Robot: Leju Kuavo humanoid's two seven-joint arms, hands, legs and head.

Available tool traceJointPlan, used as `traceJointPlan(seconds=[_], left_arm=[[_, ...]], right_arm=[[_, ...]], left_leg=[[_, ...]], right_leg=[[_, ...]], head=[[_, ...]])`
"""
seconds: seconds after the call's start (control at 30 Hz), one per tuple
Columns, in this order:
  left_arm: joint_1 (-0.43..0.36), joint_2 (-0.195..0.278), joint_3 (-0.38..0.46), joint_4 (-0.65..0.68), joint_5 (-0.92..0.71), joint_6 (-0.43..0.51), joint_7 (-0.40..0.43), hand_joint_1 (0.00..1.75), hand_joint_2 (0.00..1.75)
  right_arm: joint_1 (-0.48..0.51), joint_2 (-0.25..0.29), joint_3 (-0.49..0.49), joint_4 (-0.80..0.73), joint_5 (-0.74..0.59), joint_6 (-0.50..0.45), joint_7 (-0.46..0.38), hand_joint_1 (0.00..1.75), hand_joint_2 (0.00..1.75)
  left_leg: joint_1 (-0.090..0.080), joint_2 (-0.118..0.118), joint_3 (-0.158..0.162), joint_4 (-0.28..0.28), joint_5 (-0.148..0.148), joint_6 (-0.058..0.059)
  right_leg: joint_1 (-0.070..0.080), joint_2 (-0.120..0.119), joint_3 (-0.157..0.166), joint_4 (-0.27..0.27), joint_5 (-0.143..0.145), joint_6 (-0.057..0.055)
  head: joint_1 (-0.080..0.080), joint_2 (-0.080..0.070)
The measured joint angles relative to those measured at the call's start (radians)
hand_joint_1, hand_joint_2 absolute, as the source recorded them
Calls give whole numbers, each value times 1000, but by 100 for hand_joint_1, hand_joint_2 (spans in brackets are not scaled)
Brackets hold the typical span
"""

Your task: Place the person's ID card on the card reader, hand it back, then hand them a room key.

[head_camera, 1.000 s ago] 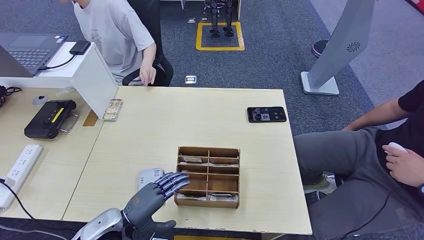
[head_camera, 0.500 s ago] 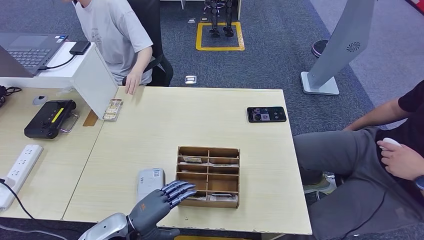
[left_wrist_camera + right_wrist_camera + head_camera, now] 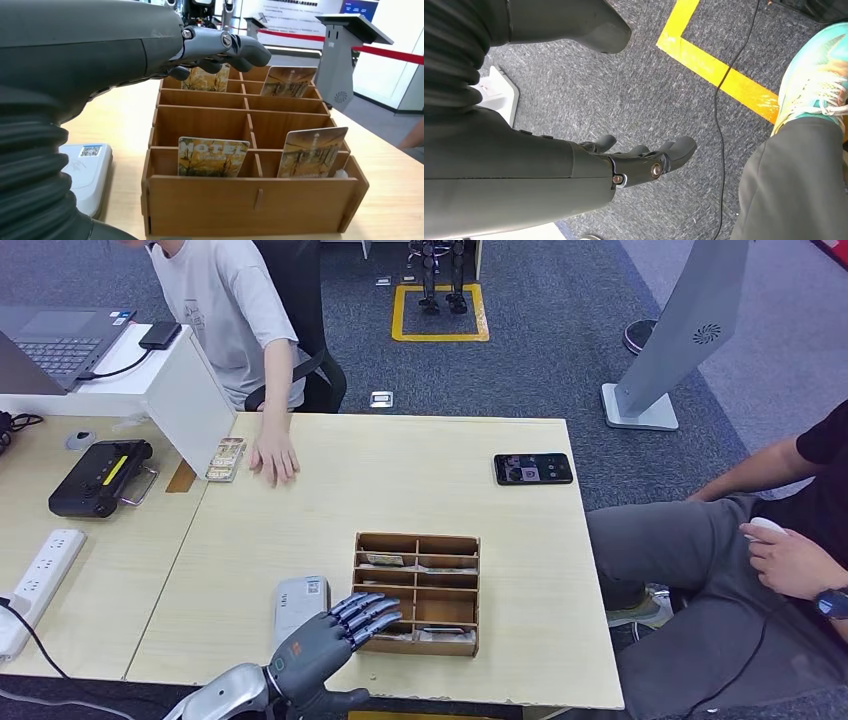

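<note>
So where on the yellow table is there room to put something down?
Big bare patch in the middle, between the person's hand, the phone and the wooden box. More room right of the box. It is crowded near the left hand, card reader and box.

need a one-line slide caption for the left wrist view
Left hand hovers open over a wooden card organizer holding upright hotel key cards, card reader beside it on the table.

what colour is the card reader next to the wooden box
Light grey or off-white, the card reader shows best in the head view.
</note>
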Motion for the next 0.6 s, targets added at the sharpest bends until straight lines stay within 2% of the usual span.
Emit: traceJointPlan(seconds=[0.6], left_arm=[[-5, -45, -3, 35, -16, 22, 30, 0, 175]], right_arm=[[-5, 13, 0, 0, 0, 2, 10, 0, 175]], left_leg=[[0, 0, 0, 0, 0, 0]], right_leg=[[0, 0, 0, 0, 0, 0]], head=[[0, 0]])
